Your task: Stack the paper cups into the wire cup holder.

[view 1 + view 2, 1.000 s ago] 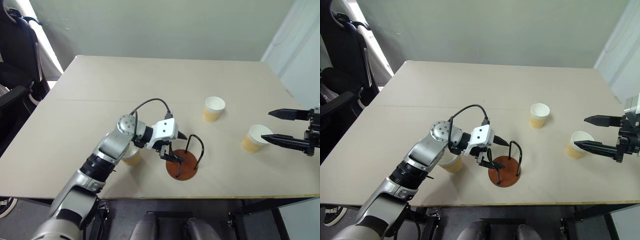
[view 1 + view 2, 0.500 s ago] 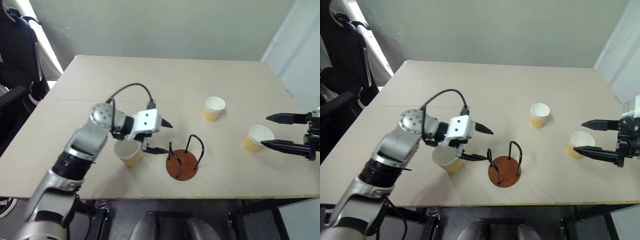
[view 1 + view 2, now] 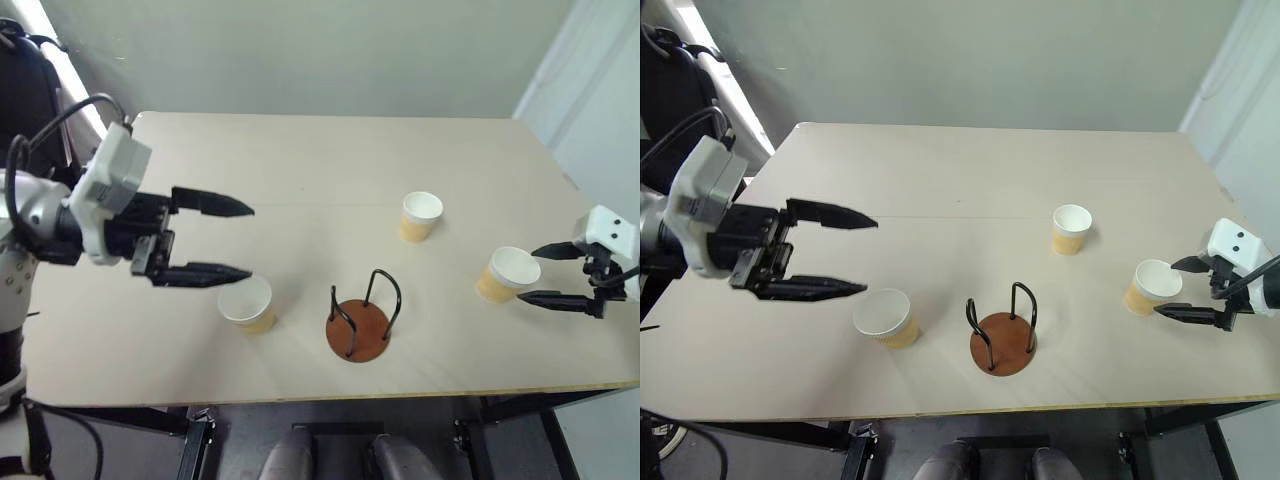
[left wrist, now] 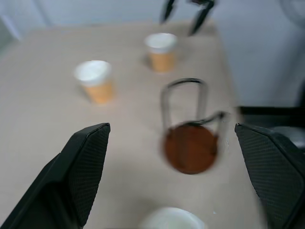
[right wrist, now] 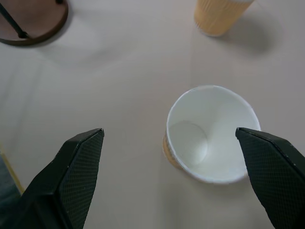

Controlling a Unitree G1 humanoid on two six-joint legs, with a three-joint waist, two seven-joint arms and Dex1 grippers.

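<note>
Three tan paper cups with white insides stand upright on the table: one at the front left, one in the middle right, one at the right. The wire cup holder, a reddish-brown disc with black wire loops, stands empty between them near the front edge. My left gripper hangs open and empty above the table, left of the front-left cup. My right gripper is open, its fingertips above and just right of the right cup, which is not gripped. In the left wrist view the holder lies ahead.
The beige table has its front edge close below the holder and its right edge just past my right gripper. A black chair stands off the table's left side. A grey wall runs behind.
My left arm has drawn back from the holder, up and to the left, still open and empty. My right gripper has dropped a little and moved in toward the right cup.
</note>
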